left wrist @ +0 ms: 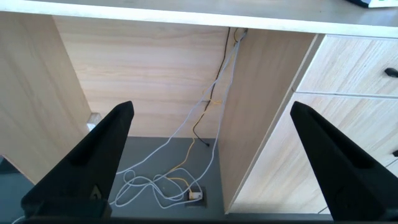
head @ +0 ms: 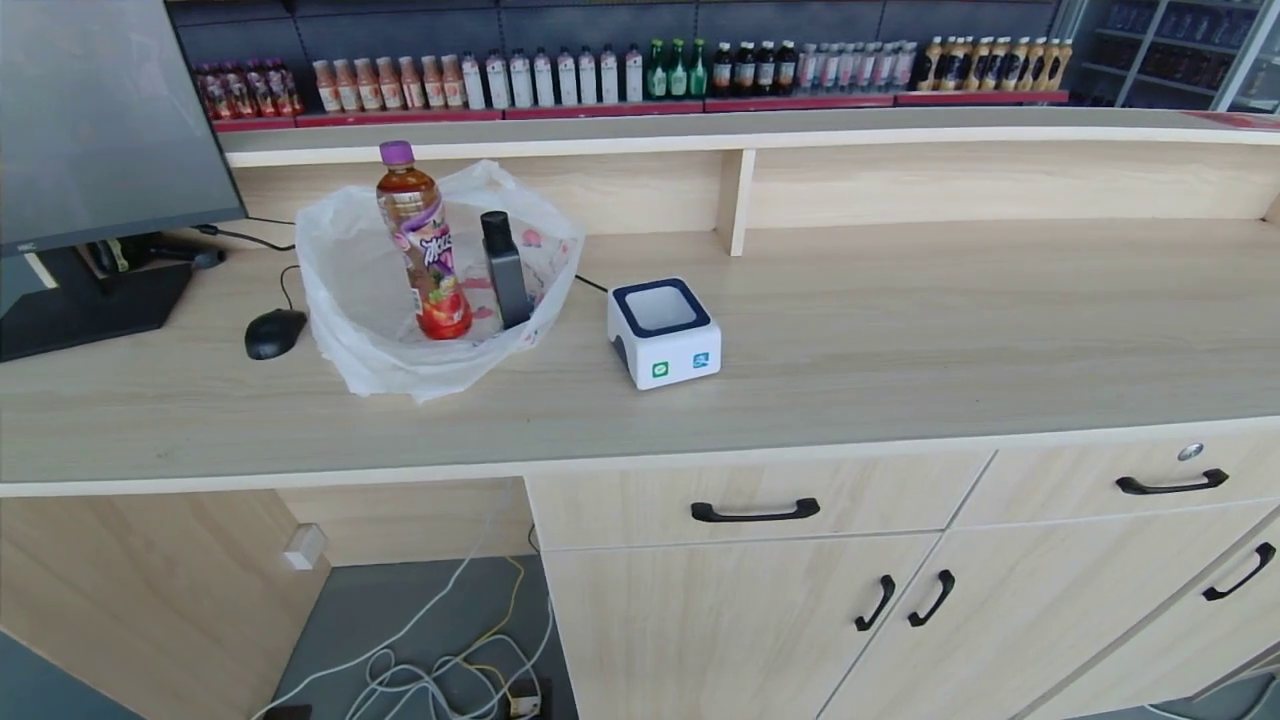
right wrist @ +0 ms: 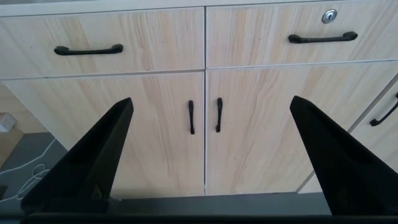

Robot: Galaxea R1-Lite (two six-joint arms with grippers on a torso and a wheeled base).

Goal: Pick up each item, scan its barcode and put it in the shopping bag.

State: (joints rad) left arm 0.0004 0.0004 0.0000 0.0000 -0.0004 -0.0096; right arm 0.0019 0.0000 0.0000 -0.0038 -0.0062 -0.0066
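The left end effector (left wrist: 211,112) and right end effector (right wrist: 211,106) are held spread and empty in front of the desk (head: 900,330), about level with its top, so a careless reach could snag the limp bag (head: 345,335) at the scanner (head: 663,330)'s ten o'clock and topple the upright bottle (head: 425,250) inside.

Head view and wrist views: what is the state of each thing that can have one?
shopping bag: open, upright on the counter
tea bottle: upright inside the bag, capped
dark bottle: upright inside the bag
scanner: on the counter beside the bag, window up
drawers and cabinet doors: shut
left gripper: open, empty
right gripper: open, empty
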